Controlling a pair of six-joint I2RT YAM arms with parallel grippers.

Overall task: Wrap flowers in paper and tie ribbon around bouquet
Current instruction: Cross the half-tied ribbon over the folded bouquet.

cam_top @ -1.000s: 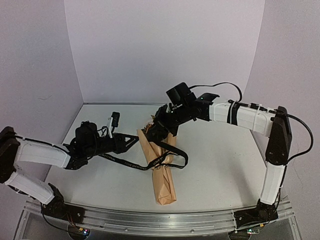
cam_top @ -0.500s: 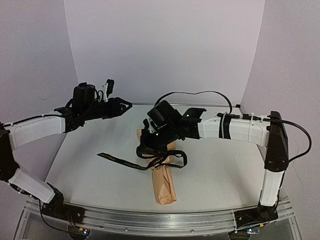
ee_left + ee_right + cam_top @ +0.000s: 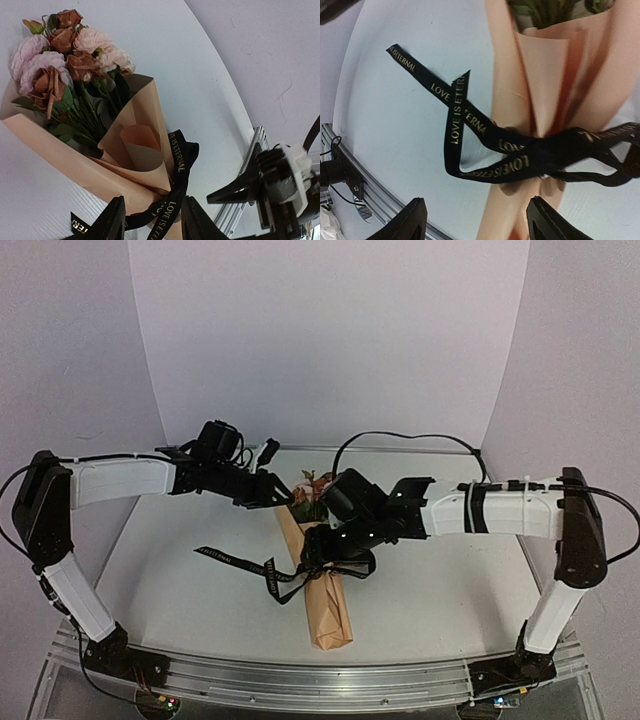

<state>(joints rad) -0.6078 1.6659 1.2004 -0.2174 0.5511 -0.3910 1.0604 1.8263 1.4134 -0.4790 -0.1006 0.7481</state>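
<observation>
Top external: right gripper (image 3: 322, 545) is releasing the black lettered satin ribbon (image 3: 235, 558), jaws wide, leaving it looped round the tan paper-cone bouquet (image 3: 326, 605) mid-frame. Left gripper (image 3: 275, 490), open and empty, is approaching the bouquet. Tie likely needing cinching.

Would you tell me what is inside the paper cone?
Pink, cream and rust flowers with green leaves show at the wide end of the paper; lower down, their stems are covered by it.

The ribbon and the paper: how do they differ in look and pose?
The ribbon is black with pale lettering; the paper is plain tan. The ribbon is a narrow strip, the paper a wide sheet rolled into a cone. The ribbon's ends lie loose on the table; the paper wraps the flowers.
</observation>
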